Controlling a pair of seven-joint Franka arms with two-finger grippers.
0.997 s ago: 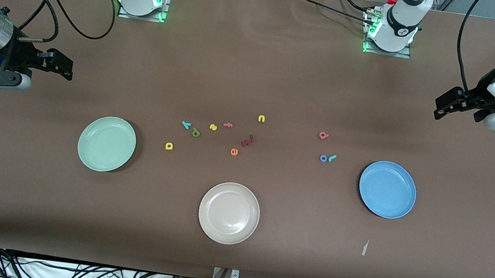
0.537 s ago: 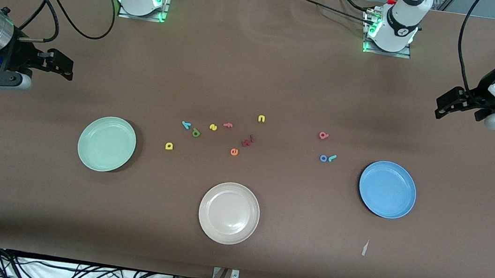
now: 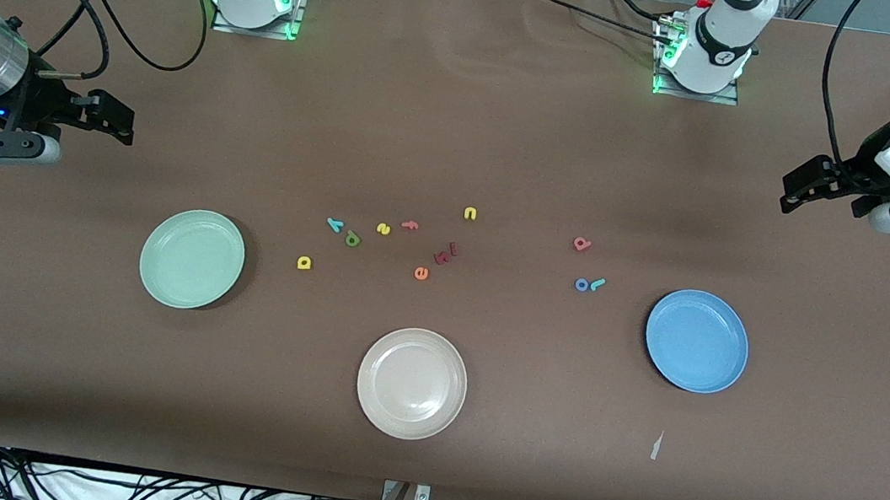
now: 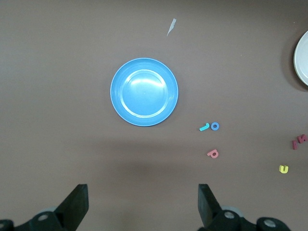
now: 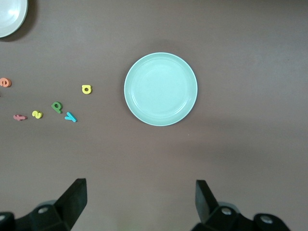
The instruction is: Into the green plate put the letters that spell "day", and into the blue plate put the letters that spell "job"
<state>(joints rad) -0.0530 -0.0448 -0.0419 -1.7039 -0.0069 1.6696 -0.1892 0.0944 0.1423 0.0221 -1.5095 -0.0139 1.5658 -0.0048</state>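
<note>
Nothing is done yet. The green plate [image 3: 192,259] and blue plate [image 3: 696,341] hold nothing, all the letters lie on the bench [image 3: 420,451], and the left pincer [image 4: 142,204] and right pincer [image 5: 140,202] wait wide open.

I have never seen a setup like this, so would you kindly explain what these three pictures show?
Two robot arms stand at a brown table. One picture looks down from a high camera facing them; the other two come from cameras on each wrist. The left gripper hangs above the table near the blue plate, the right gripper near the green plate; both have jaws open and hold nothing. A beige plate and small foam letters lie between them.
</note>
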